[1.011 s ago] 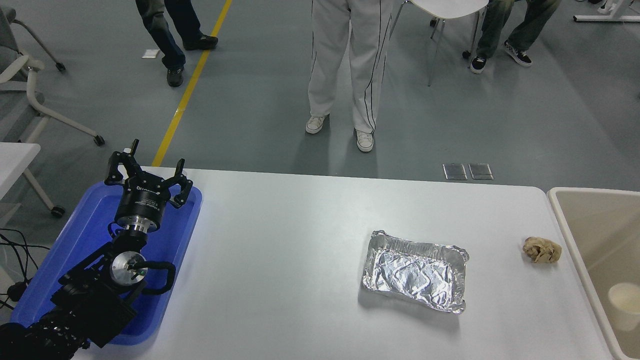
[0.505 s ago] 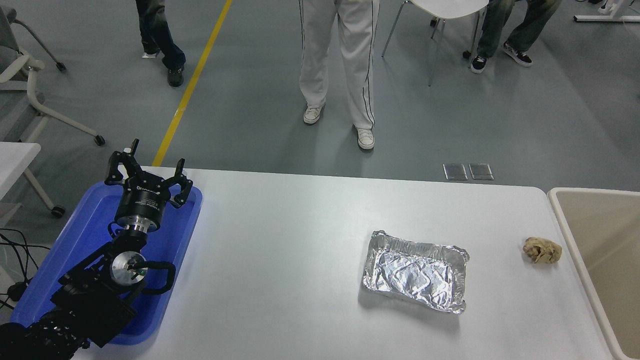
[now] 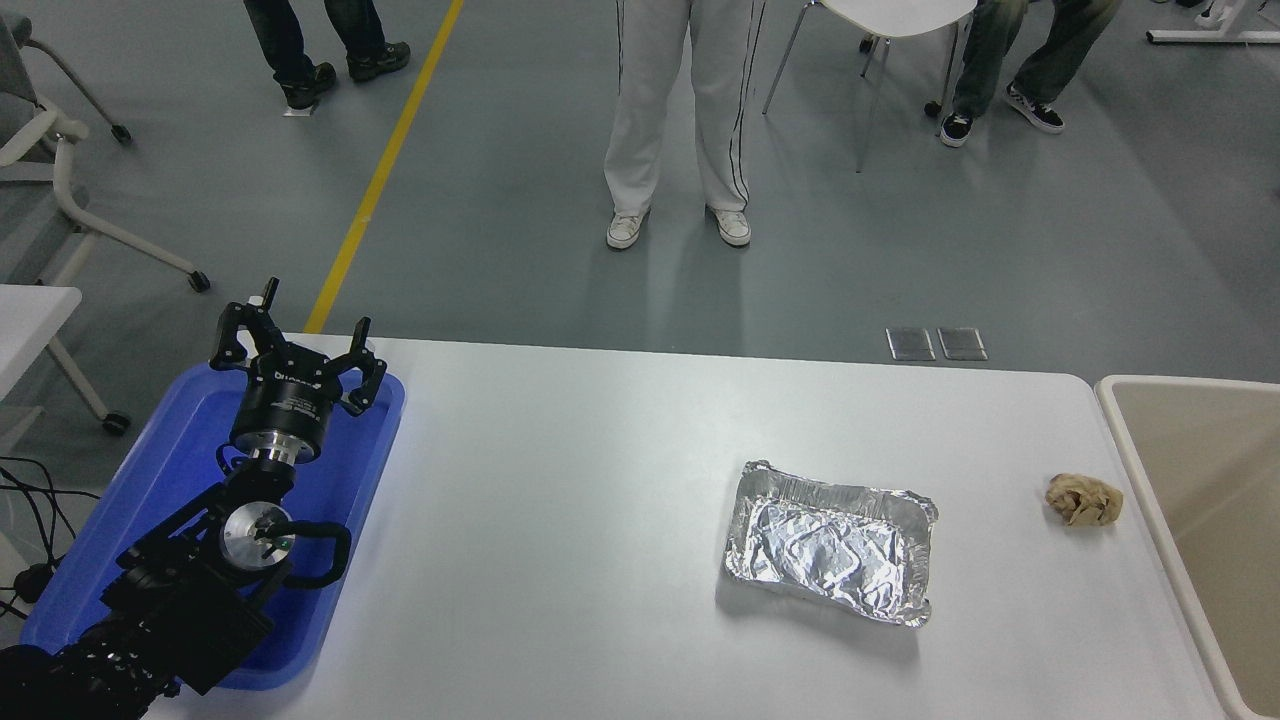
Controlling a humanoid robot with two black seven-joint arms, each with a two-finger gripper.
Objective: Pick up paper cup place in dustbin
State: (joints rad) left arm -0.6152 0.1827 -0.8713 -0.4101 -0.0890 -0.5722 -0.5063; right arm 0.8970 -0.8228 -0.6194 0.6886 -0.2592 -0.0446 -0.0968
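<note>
Open table (image 3: 560,480) left of the foil tray (image 3: 830,545); paper ball (image 3: 1083,499) sits just beside the dustbin (image 3: 1140,470).

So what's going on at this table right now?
Nothing is being handled. The left end effector is parked, open, over the blue tray; the right arm is out of view. A foil tray and a crumpled paper ball sit on the white table. No paper cup shows in the visible part of the dustbin. People stand beyond the table.

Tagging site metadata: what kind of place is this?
Probably a robot lab or test hall: grey floor with a yellow line, people standing beyond the white table, wheeled chairs.
</note>
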